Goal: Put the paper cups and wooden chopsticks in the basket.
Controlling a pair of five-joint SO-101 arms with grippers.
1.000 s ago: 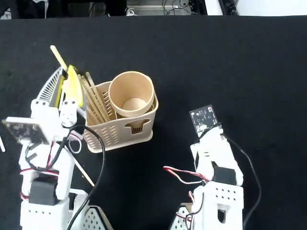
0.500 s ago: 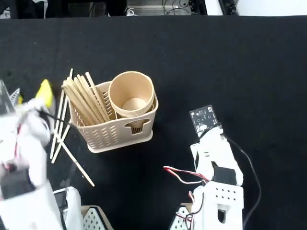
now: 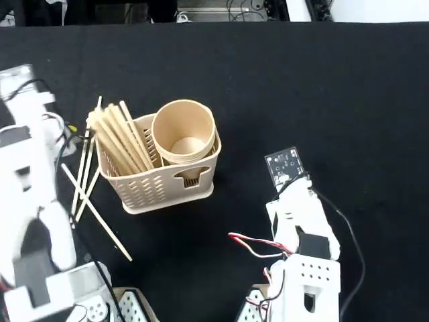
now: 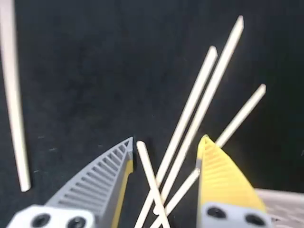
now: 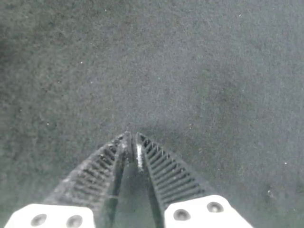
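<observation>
A beige basket (image 3: 161, 184) stands left of the table's middle. It holds stacked paper cups (image 3: 183, 131) and a bundle of wooden chopsticks (image 3: 117, 137). Several loose chopsticks (image 3: 84, 178) lie on the black cloth just left of the basket, one long one (image 3: 100, 218) running diagonally toward the front. My left arm (image 3: 27, 154) stands at the far left edge. My left gripper (image 4: 166, 142) is open above the loose chopsticks (image 4: 200, 109), which lie crossed between its grey and yellow fingers. My right gripper (image 5: 132, 137) is shut and empty over bare cloth, its arm (image 3: 298, 221) folded near the front.
One more chopstick (image 4: 14, 104) lies apart from the crossed ones. A corner of the basket (image 4: 280, 204) shows beside the yellow finger. Black cloth (image 3: 322, 94) covers the whole table. Cables and equipment sit beyond the far edge.
My left arm has swung from the basket's left side out to the table's left edge, and the chopstick it held is gone from it. More of the loose chopsticks came into sight. The right arm stayed still.
</observation>
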